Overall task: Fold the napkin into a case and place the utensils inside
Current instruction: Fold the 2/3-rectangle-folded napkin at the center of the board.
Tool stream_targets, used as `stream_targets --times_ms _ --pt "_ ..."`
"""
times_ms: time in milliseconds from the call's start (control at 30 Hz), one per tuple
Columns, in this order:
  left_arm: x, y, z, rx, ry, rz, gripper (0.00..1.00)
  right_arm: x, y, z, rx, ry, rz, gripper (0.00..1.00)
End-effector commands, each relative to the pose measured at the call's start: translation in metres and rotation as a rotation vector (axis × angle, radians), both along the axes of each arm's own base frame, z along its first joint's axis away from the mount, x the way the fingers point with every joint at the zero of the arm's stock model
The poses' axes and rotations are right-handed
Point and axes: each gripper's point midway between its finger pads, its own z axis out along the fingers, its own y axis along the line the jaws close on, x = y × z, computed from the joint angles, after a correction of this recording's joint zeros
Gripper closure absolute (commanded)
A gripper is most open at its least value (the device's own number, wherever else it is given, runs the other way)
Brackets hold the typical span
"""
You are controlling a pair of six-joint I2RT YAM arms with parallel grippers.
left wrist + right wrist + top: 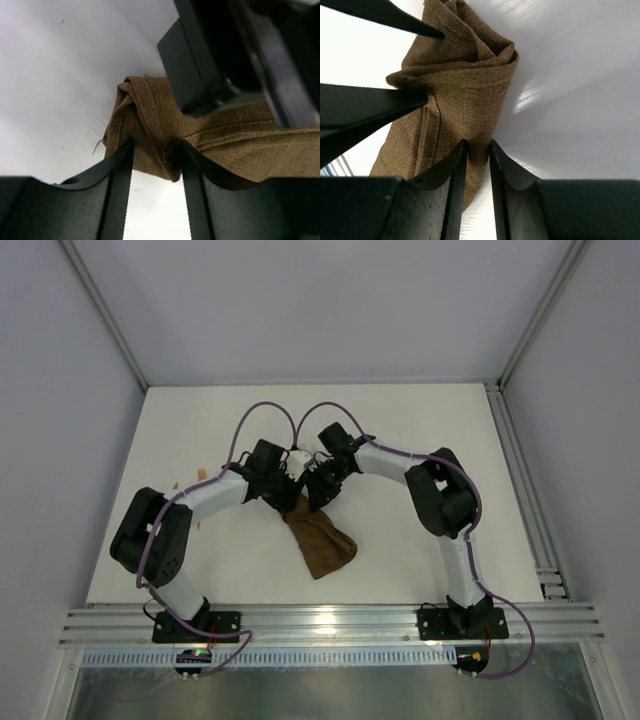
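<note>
The brown napkin (320, 540) lies as a narrow folded strip in the middle of the table, its far end bunched up between both grippers. My left gripper (283, 490) straddles that bunch; in the left wrist view the napkin (150, 115) lies in the gap of the left gripper (156, 142), both tips still closing on it. My right gripper (318, 488) pinches a side edge of the napkin (460, 90); the right gripper (478, 142) stands narrow with cloth between the tips. Two small orange-tan utensils (203, 474) lie beside the left arm.
Metal rails (530, 500) run along the right side and the near edge (320, 620) of the white table (420, 410). Grey walls enclose the back and both sides.
</note>
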Motion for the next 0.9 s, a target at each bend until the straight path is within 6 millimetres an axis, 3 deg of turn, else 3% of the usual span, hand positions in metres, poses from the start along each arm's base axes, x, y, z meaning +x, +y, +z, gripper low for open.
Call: stream_targets --times_ms 0,167,200,267,367,467,500,633,667,700,733,767,800,867 --pt "0.016 -0.011 0.009 -0.027 -0.055 0.020 0.57 0.010 -0.004 0.011 -0.005 -0.067 -0.024 0.71" --pt "0.017 -0.013 0.011 -0.041 -0.056 0.018 0.79 0.011 -0.005 0.011 -0.004 -0.070 -0.026 0.71" --pt "0.016 -0.013 0.011 -0.038 -0.053 0.016 0.90 0.011 -0.005 0.011 -0.002 -0.069 -0.028 0.70" --pt "0.010 -0.012 0.008 -0.037 -0.035 0.004 1.00 0.012 -0.006 0.018 0.012 -0.075 -0.033 0.63" --pt "0.006 -0.011 0.007 -0.035 -0.024 -0.007 1.00 0.010 -0.004 0.033 0.064 -0.060 -0.032 0.52" --pt "0.004 -0.010 0.006 -0.028 -0.018 -0.014 1.00 0.017 -0.011 0.055 0.087 -0.112 -0.069 0.47" --pt "0.003 -0.010 0.006 -0.028 -0.014 -0.017 1.00 0.020 -0.014 0.073 0.113 -0.148 -0.082 0.46" --pt "-0.001 -0.013 0.009 -0.052 0.009 -0.031 1.00 0.034 -0.027 0.097 0.178 -0.282 -0.182 0.39" --pt "-0.002 -0.014 0.009 -0.059 0.015 -0.036 1.00 0.035 -0.028 0.100 0.194 -0.319 -0.203 0.39" --pt "-0.003 -0.015 0.010 -0.064 0.021 -0.039 1.00 0.023 -0.036 0.081 0.185 -0.303 -0.218 0.39" --pt "-0.005 -0.015 0.010 -0.074 0.031 -0.042 1.00 0.022 -0.036 0.097 0.238 -0.364 -0.227 0.39" --pt "-0.004 -0.016 0.010 -0.078 0.034 -0.040 1.00 0.028 -0.023 0.116 0.342 -0.476 -0.224 0.39" --pt "-0.005 -0.015 0.010 -0.078 0.036 -0.040 1.00 0.013 -0.034 0.091 0.323 -0.485 -0.245 0.39" --pt "-0.006 -0.015 0.011 -0.083 0.038 -0.043 1.00 0.010 -0.024 0.131 0.471 -0.680 -0.242 0.39"
